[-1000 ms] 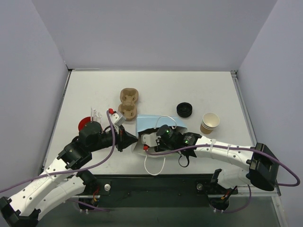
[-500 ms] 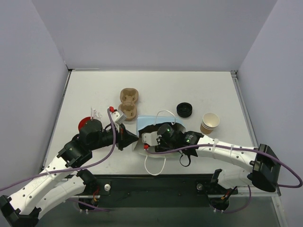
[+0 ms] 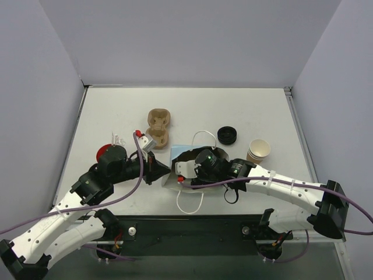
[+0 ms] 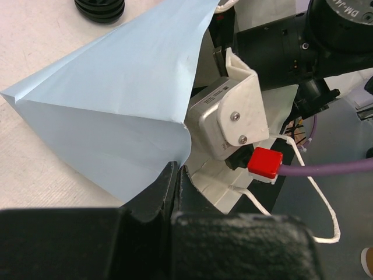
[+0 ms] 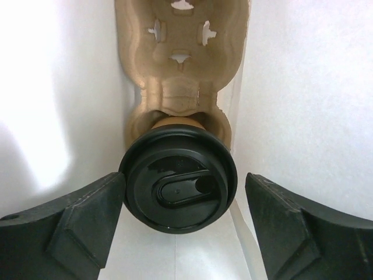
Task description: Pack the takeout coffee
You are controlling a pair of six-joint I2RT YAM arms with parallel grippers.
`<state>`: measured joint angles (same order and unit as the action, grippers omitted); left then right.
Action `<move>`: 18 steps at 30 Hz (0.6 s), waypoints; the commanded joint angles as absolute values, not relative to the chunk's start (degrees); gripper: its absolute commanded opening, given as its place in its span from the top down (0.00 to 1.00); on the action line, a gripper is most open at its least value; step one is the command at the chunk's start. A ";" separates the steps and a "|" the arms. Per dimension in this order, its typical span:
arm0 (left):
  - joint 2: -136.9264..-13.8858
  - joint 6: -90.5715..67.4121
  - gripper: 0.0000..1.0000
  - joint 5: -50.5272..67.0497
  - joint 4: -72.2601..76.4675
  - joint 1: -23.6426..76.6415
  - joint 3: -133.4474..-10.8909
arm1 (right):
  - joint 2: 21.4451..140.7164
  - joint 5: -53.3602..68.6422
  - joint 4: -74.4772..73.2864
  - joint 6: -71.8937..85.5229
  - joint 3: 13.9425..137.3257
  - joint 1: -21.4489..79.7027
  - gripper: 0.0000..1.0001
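In the right wrist view a brown kraft cup [image 5: 175, 123] with a black lid [image 5: 175, 205] sits in a tan pulp tray [image 5: 182, 76] between the bag's white inner walls. My right gripper [image 5: 185, 195] is open with a finger on each side of the lid; the left fingertip [image 5: 113, 189] is at its rim. My left gripper [image 4: 176, 175] is shut on the edge of the light blue paper bag [image 4: 116, 99], which stands upright. The red cup [image 3: 104, 153] stands at the left, partly hidden by my left arm.
A second pulp tray [image 3: 158, 124] lies behind the bag. A loose black lid [image 3: 227, 135] and a stack of kraft cups [image 3: 258, 151] stand to the right. A bag handle [image 3: 191, 204] trails toward the table's near edge.
My right wrist has moved slightly away from the near edge, and the bag's far handle has shifted that way with it. My left gripper keeps its hold on the bag's edge.
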<state>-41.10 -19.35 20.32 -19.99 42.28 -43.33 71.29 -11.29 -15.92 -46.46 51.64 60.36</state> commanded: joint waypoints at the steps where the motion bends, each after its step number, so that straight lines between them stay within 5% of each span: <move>1: -41.49 -19.16 1.00 20.13 -21.09 42.19 -46.05 | 68.47 -9.58 -19.51 -43.77 54.84 60.47 0.12; 18: -45.79 -20.57 1.00 20.30 -23.99 42.36 -50.62 | 67.94 -9.41 -23.11 -40.69 58.45 60.47 0.11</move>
